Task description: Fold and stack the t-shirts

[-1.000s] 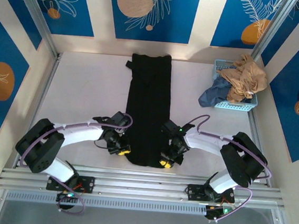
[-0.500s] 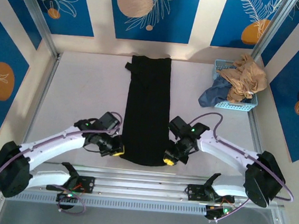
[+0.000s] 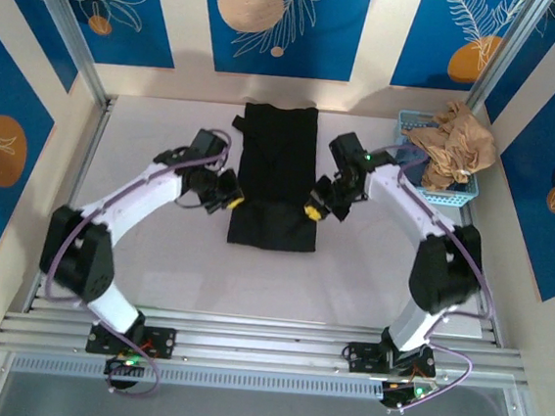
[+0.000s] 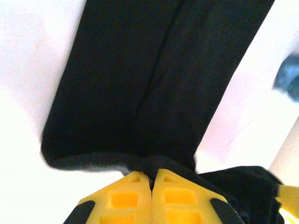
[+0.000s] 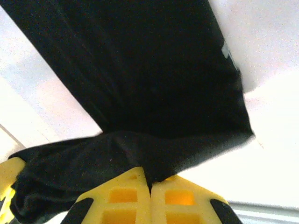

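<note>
The left gripper [image 3: 229, 201] and right gripper [image 3: 312, 209] are each pressed together, pinching a hem corner of the black shirt [image 3: 278, 149]. The shirt lies between them with its near part doubled over. Carry both corners level toward the collar ahead, then release together. The white table [image 3: 155, 255] below is smooth. A basket [image 3: 441, 197] of clothes sits beyond the right gripper, with blue-patterned walls around.
</note>
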